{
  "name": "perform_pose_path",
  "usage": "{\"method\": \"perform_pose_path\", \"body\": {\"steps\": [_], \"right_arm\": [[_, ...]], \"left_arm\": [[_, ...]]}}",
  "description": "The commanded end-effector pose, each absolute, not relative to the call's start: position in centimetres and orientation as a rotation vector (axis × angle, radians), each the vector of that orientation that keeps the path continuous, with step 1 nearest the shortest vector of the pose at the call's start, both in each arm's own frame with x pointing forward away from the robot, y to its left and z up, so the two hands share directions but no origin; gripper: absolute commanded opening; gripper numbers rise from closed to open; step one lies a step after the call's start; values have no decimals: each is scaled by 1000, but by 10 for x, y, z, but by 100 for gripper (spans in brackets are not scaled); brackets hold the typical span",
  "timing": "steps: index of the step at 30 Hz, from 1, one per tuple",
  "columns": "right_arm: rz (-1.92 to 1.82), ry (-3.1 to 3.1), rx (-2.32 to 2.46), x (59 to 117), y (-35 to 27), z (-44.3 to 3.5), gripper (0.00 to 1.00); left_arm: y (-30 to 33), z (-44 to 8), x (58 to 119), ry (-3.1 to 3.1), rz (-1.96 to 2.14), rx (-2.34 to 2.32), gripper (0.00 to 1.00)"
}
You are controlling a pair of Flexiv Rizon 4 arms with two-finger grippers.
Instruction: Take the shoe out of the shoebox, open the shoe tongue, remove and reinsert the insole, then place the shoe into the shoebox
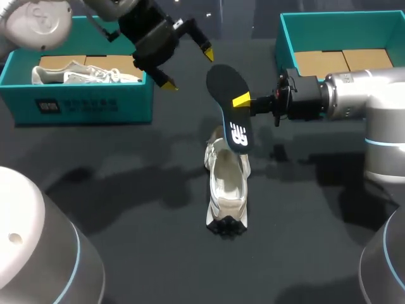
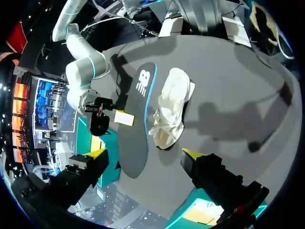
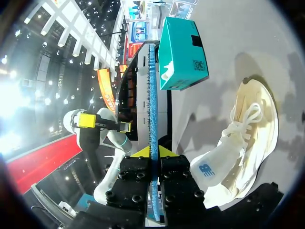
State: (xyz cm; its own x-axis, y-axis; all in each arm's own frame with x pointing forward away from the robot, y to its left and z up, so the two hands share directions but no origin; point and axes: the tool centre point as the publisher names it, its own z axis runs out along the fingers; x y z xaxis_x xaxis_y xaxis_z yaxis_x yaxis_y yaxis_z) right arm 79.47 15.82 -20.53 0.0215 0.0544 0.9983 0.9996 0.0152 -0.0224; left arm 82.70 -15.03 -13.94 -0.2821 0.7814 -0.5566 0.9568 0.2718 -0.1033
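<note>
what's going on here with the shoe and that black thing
The right claw is shut on the black insole, holding it just above the white shoe, which sits on the table with its tongue pulled open. The left claw hangs open beside the insole, near the left box, holding nothing. A second shoe lies in that box.
</note>
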Motion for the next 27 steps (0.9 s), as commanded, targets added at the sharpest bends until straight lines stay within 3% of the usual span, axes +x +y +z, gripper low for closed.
{"method": "perform_pose_path", "body": {"steps": [1,27], "right_arm": [[-1154,-1240,-1249,794,159,-206,0],[-1154,-1240,-1249,794,159,-206,0]], "left_arm": [[-134,-141,818,1633,-958,1210,100],[-138,-151,829,1631,-948,1188,100]]}}
